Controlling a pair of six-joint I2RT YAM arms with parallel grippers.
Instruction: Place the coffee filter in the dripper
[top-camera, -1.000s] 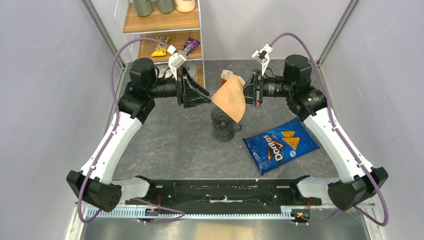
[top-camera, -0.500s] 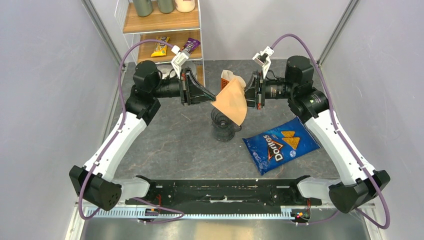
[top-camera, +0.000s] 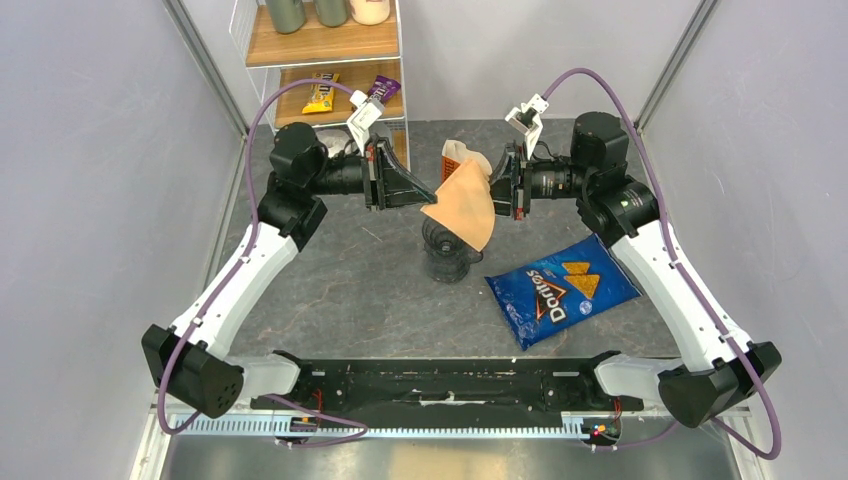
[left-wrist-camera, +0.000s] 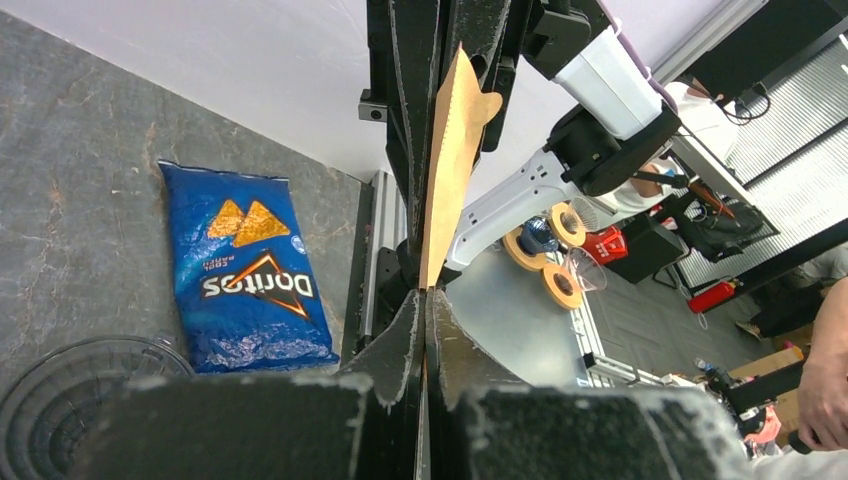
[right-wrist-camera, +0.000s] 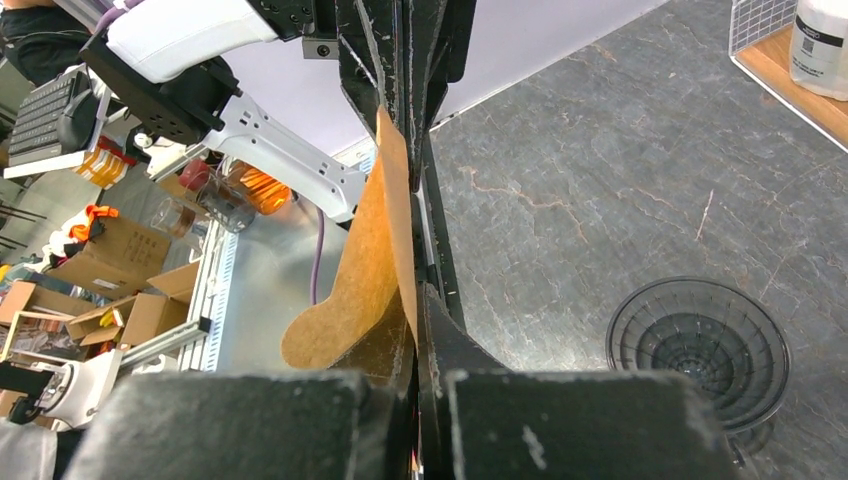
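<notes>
Both arms reach in toward each other over the middle of the counter (top-camera: 340, 290), and the coffee filter (top-camera: 462, 205) hangs in the air between them, pinched from either side. The left end effector (top-camera: 428, 203) has its two fingers pressed together on the filter's left edge; from its own wrist camera the tan paper stands edge-on, rising straight out of the shut fingertips with no gap showing between them. The right end effector (top-camera: 492, 190) faces it from the other side, also closed tight, gripping the filter near its upper right corner; in its wrist view the paper comes up out of the closed fingers and one loose layer curls away to the side. The filter is flat and fan-shaped, tilted, with its lower point drooping down toward the dripper (top-camera: 446, 250). The dripper stands upright on the counter directly below the filter, its round rim open to the top, and the paper's lower edge overlaps it from above, though I cannot tell whether the two touch. An orange-and-white filter packet (top-camera: 453, 153) stands just behind the held filter. A blue Doritos bag (top-camera: 562, 288) lies flat on the counter to the right of the dripper, close beneath the right arm. A shelf (top-camera: 325, 45) with snacks stands at the far left corner.
</notes>
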